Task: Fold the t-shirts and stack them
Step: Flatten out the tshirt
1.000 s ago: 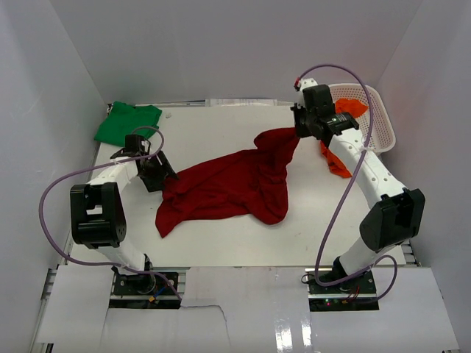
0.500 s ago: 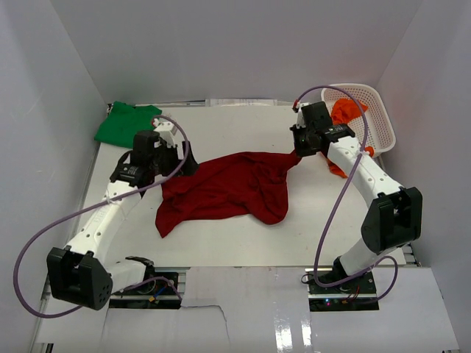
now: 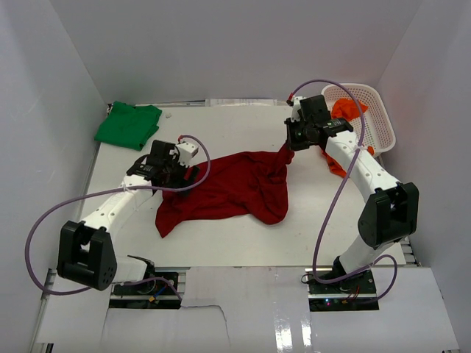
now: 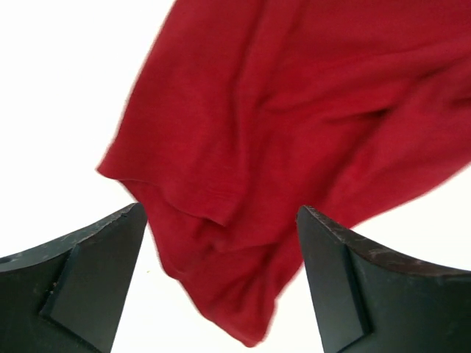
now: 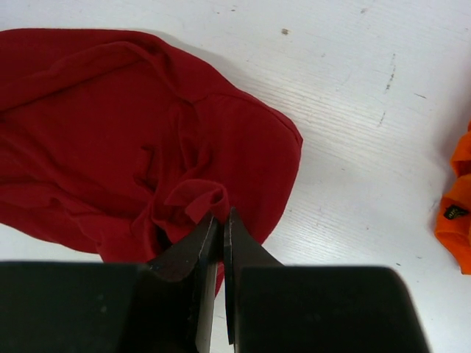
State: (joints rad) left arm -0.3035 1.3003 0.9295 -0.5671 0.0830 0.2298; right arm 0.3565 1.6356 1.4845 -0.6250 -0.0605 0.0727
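A dark red t-shirt (image 3: 228, 187) lies crumpled across the middle of the table. My right gripper (image 3: 289, 144) is shut on a fold at its far right corner (image 5: 210, 200) and holds that corner a little off the table. My left gripper (image 3: 184, 176) hovers open above the shirt's left edge, and a loose red corner (image 4: 243, 294) lies on the table between its fingers (image 4: 88, 272), untouched. A bright green t-shirt (image 3: 127, 125) lies folded at the far left corner. An orange t-shirt (image 3: 346, 110) hangs out of the basket towards the table (image 5: 456, 198).
A white lattice basket (image 3: 379, 121) stands at the far right against the wall. White walls close the table on the left, back and right. Purple cables loop from both arms above the table.
My left gripper opened off the shirt's left corner, and the arm swung round and now sits above that edge. My right gripper moved slightly left with the red corner in its grip.
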